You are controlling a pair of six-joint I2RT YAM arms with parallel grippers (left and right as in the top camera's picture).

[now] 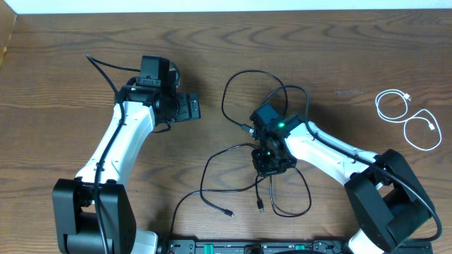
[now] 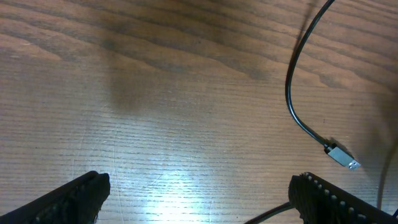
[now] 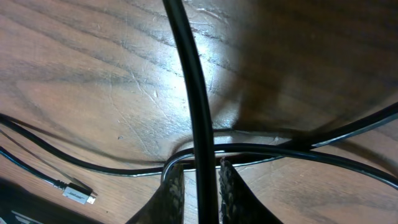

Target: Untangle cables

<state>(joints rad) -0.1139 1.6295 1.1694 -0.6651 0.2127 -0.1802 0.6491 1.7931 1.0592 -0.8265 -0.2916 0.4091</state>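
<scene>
Several black cables lie looped over one another at the table's middle, with plugs near the front edge. My right gripper points down into this tangle. In the right wrist view one black cable runs straight between its fingertips; the jaws stand narrowly open, with a slit of table showing beside the cable. Other black strands cross just ahead. A white cable lies coiled apart at the far right. My left gripper hovers wide open and empty; a black cable end with a silver plug lies ahead of it.
Thicker black wires run along both arms from their bases. A dark rail lines the front edge. A small silver plug lies left of the right gripper. Bare wood stretches across the back left.
</scene>
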